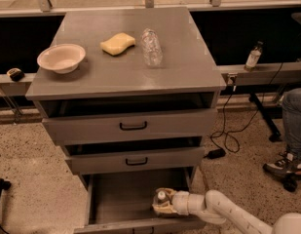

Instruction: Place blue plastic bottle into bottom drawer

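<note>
The bottom drawer [121, 199] of the grey cabinet is pulled out. My gripper [163, 206] is inside it, at the right front, with the white arm [223, 209] reaching in from the lower right. The fingers are opening around the blue plastic bottle [161, 196]. Only its white cap and a bit of its body show between them. It is low over the drawer floor; I cannot tell whether it touches.
On the cabinet top [189, 72] are a white bowl [61, 57], a yellow sponge [118, 43] and a crinkled clear bottle [151, 47] lying down. The two upper drawers are slightly open. A small dark-capped bottle [253, 56] stands on the right rail. A person's leg [292, 130] and cables are at right.
</note>
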Action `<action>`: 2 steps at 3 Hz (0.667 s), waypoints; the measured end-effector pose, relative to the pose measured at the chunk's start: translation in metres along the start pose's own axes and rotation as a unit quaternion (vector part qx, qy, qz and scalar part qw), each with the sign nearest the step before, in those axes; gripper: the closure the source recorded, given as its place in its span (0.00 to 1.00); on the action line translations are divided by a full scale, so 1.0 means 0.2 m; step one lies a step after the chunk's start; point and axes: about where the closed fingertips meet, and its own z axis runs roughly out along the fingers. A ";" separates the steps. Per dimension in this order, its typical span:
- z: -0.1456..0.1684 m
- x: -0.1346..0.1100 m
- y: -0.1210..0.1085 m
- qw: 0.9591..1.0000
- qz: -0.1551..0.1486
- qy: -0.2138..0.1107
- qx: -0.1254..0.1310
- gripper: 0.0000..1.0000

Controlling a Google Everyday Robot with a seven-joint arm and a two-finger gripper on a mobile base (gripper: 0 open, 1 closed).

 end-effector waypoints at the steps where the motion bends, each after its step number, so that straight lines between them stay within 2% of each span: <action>1: 0.02 0.05 0.01 1.000 0.010 -0.002 -0.004 0.36; 2: 0.02 0.06 0.01 1.000 0.010 -0.002 -0.004 0.12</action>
